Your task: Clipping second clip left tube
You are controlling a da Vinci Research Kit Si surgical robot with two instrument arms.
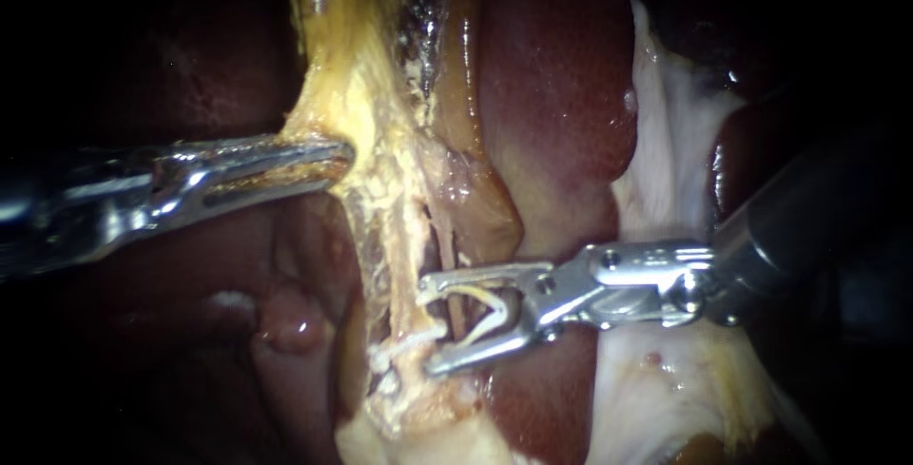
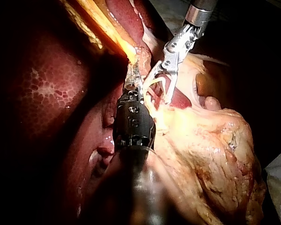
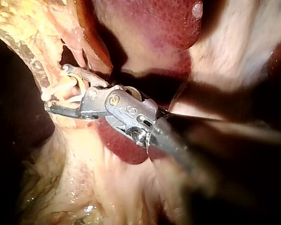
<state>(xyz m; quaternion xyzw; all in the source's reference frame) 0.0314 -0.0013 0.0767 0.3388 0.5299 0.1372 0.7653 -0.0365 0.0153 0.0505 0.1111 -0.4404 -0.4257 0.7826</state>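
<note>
Because the left instrument, entering from the left edge of the endoscope frame, has its jaws pressed together on the yellow tissue in the upper middle, that band is drawn taut. The strands below it stand apart from the liver. I judge this hold is meant to stretch and expose the tube for clipping.

At lower centre the right instrument, coming in from the right edge, has its jaws spread wide. Each jaw bears on one leg of the loaded clip, which sits unclosed as a pale V deep in the throat. The thin brownish tube runs top to bottom behind the jaws and only shows through that opening. It lies behind the applier, outside the clip.

Just left of it, near the lower jaw's tip, a placed clip shows white across the yellow strand. Whether that strand is the left tube I cannot tell for certain. The right wrist view agrees: the jaws gape in front of the strands, just beside the white clip.
</note>
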